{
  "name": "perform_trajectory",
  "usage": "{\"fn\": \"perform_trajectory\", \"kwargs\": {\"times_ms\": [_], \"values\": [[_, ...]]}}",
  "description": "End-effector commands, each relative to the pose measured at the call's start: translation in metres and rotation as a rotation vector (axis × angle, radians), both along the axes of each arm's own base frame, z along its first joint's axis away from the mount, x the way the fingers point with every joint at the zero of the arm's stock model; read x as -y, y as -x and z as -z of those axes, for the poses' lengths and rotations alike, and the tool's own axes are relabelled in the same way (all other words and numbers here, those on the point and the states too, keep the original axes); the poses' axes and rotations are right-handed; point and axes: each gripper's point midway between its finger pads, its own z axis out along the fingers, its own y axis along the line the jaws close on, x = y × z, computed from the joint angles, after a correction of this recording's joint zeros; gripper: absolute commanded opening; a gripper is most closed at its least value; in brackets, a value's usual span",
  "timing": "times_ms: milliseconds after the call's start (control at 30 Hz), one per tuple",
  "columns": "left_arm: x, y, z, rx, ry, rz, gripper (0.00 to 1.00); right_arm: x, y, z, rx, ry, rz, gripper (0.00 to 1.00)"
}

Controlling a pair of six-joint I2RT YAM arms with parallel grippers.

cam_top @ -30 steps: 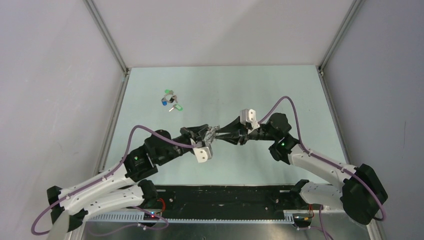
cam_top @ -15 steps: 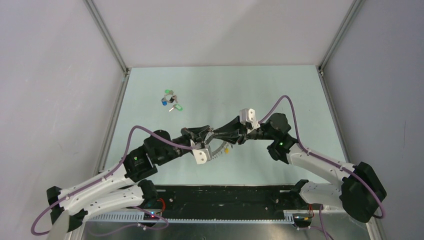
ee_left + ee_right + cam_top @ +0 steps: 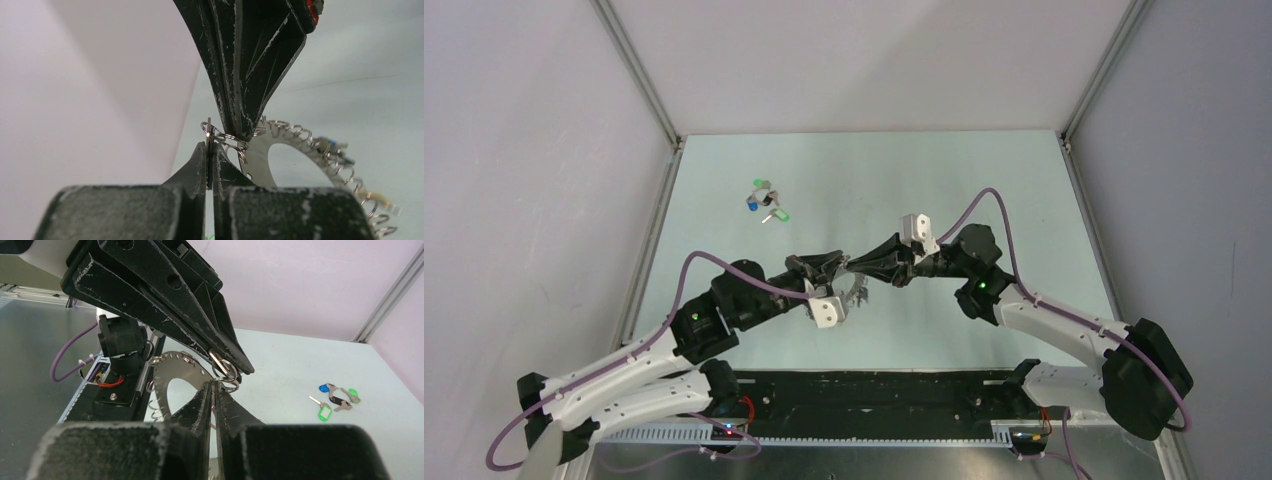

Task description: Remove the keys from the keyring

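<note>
Top external: L/R fingers [image 3: 822, 266] tip-to-tip at keyring [image 3: 857, 293]

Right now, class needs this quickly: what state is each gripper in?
Left gripper: closed, pinching the keyring at its rim.
Right gripper: closed on a wire loop of that keyring.

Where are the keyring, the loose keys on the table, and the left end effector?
keyring [image 3: 258, 159], left wrist view, flat grey disc beside the hole.
loose keys [image 3: 337, 401], right wrist view, black-tagged key mid-cluster.
left end effector [image 3: 209, 147], left wrist view, between its closed fingertips.
</note>
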Motion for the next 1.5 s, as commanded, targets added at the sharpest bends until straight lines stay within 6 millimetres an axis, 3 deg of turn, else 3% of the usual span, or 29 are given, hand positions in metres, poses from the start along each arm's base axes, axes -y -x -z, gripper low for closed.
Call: {"fn": "perform_trajectory", "kwargs": {"times_ms": [0, 167, 567, 767, 867, 1133, 1467], "values": [[0.0, 0.003, -0.039, 0.063, 0.12, 0.009, 0.0, 0.001, -0.001, -0.03, 0.048, -0.057, 0.025, 0.13], [-0.002, 0.003, -0.043, 0.069, 0.13, 0.002, 0.0, 0.002, 0.001, -0.031, 0.036, -0.056, 0.022, 0.24], [-0.002, 0.002, -0.043, 0.066, 0.133, -0.002, 0.0, -0.008, 0.001, -0.032, -0.001, -0.072, 0.012, 0.33], [-0.002, 0.003, -0.045, 0.066, 0.139, -0.002, 0.0, -0.012, -0.004, -0.034, -0.011, -0.081, 0.039, 0.22], [-0.007, -0.002, -0.045, 0.069, 0.139, -0.034, 0.0, -0.01, -0.009, -0.036, -0.014, -0.086, 0.076, 0.01], [-0.018, -0.011, -0.049, 0.082, 0.146, -0.109, 0.0, 0.003, 0.006, -0.026, 0.051, 0.005, 0.059, 0.0], [-0.011, -0.007, -0.043, 0.07, 0.134, -0.071, 0.0, 0.015, 0.022, -0.041, 0.162, -0.069, 0.043, 0.0]]}}
